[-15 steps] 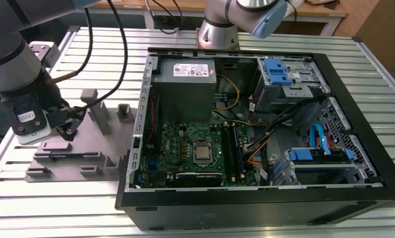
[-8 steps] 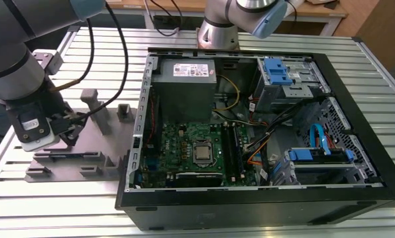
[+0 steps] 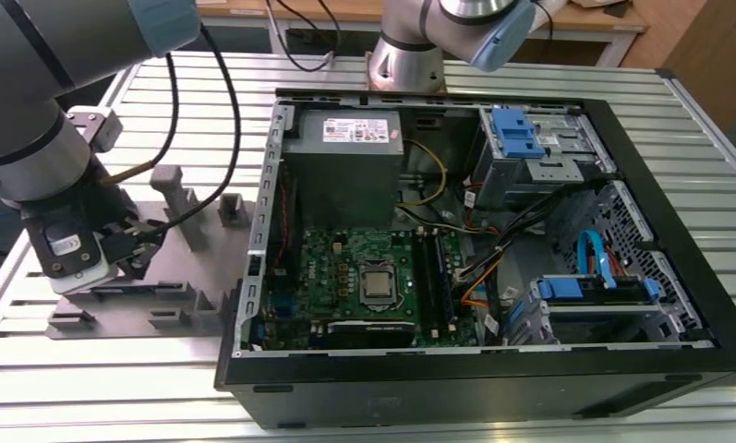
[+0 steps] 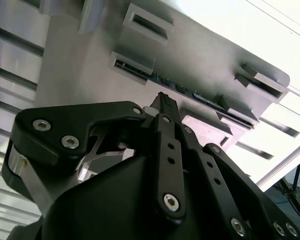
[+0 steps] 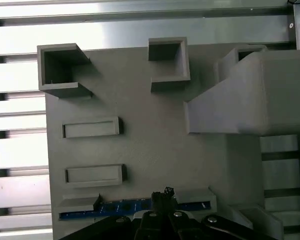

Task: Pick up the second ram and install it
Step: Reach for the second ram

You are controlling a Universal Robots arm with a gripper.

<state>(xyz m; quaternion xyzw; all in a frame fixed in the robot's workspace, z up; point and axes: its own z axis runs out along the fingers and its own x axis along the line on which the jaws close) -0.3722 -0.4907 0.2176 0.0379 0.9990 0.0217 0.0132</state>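
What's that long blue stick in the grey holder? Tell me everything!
The second ram is a long, thin blue board with small parts along it. It sits in a slot of the grey fixture plate, its ends tucked behind low brackets. The gripper hangs by its middle; I cannot tell if they touch.

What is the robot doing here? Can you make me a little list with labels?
gripper: down at the middle of the second ram
second ram: standing on its edge in a slot of the grey fixture plate
fixture plate place: exterior view's left, beside the computer case
computer case: open, motherboard showing inside
job so far: second ram not yet lifted out
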